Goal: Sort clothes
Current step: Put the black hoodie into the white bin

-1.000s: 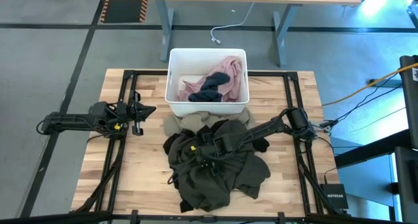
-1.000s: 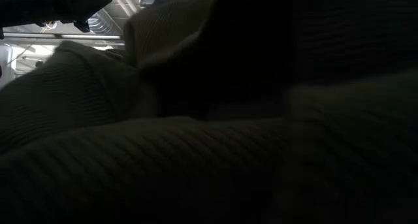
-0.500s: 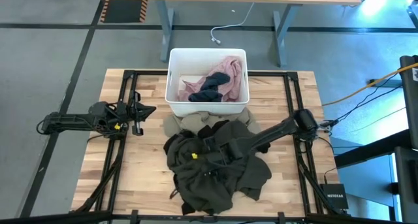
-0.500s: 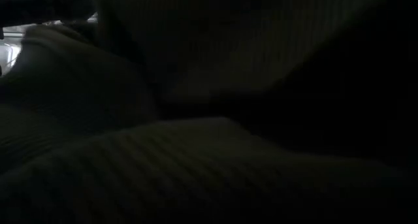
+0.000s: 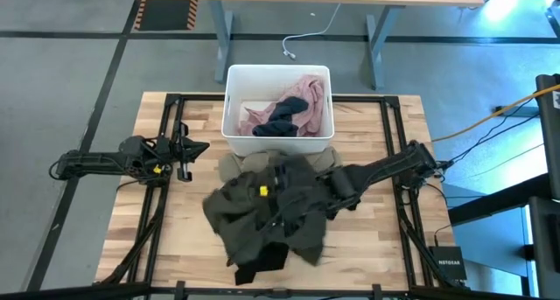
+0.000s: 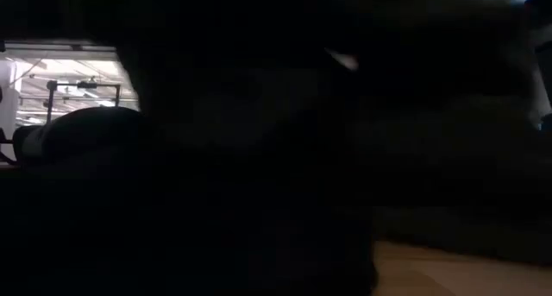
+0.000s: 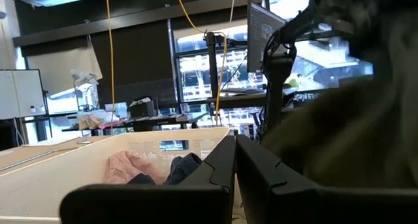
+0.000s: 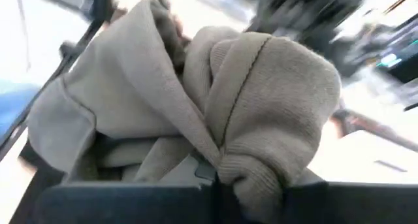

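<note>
An olive-green garment (image 5: 262, 217) hangs bunched over the table's middle. My right gripper (image 5: 285, 183) is shut on it from the right. A black piece (image 5: 261, 261) sticks out at its near end. A beige-tan piece (image 5: 234, 165) lies against the front of the white bin (image 5: 229, 116), which holds a pale pink shirt (image 5: 302, 94) and a navy piece (image 5: 278, 118). My left gripper (image 5: 194, 149) waits shut and empty at the table's left. The low view shows mostly dark cloth (image 6: 259, 175). My right gripper pinches a thick bunched fold of the olive-green garment (image 8: 261, 132) between its two fingers, several layers together. The cloth bulges out past the fingers (image 8: 196, 185). The garment hangs below the gripper, and its lower parts (image 5: 236, 239) lie on the table.
The white bin stands at the table's far middle. A black frame (image 5: 166, 160) runs along the left and right sides of the wooden table. A bare strip of wood (image 5: 385, 247) shows to the right of the garment.
My right gripper has gone up and a little toward the bin with the olive-green garment. The garment's right part has come off the table and the cloth has drawn together toward the left. The black piece now shows at its near end.
</note>
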`<state>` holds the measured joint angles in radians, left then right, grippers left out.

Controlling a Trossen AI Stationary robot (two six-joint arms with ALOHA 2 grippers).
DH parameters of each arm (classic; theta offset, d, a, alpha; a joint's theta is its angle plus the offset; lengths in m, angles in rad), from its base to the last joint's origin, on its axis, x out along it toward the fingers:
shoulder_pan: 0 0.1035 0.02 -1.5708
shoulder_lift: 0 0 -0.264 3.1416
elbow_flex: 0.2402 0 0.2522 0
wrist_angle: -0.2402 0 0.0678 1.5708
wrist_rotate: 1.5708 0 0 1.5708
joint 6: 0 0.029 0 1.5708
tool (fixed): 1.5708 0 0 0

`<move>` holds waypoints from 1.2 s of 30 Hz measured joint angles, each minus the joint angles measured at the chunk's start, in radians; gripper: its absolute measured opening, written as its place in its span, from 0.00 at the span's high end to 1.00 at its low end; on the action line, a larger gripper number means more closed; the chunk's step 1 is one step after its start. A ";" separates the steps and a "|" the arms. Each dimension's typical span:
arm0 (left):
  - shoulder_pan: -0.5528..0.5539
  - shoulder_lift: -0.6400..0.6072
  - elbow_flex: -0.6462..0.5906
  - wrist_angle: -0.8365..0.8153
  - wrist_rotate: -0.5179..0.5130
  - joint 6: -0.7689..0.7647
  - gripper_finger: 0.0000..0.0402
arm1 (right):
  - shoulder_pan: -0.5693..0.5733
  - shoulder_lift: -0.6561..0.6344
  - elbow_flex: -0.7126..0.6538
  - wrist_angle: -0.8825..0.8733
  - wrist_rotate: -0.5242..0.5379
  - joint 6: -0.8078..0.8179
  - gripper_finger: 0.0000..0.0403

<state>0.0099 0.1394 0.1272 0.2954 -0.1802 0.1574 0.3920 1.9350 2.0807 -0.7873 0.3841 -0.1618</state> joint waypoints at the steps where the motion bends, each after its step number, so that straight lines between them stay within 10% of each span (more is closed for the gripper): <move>1: 0.000 0.000 0.000 0.000 0.000 0.001 0.98 | 0.000 0.000 0.035 0.001 0.021 -0.017 0.89; 14: 0.000 0.000 0.000 0.004 0.000 0.005 0.98 | -0.115 -0.071 0.264 0.195 0.305 -0.290 0.89; 28: 0.000 0.000 0.000 0.008 -0.006 0.006 0.98 | -0.358 -0.094 0.274 0.839 0.309 -0.744 0.89; 36: 0.000 0.000 0.000 0.008 -0.006 0.007 0.98 | -0.480 -0.088 0.264 0.506 0.334 -0.467 0.89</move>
<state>0.0099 0.1390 0.1268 0.3035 -0.1867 0.1642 -0.0878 1.8467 2.3452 -0.2814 0.7182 -0.6285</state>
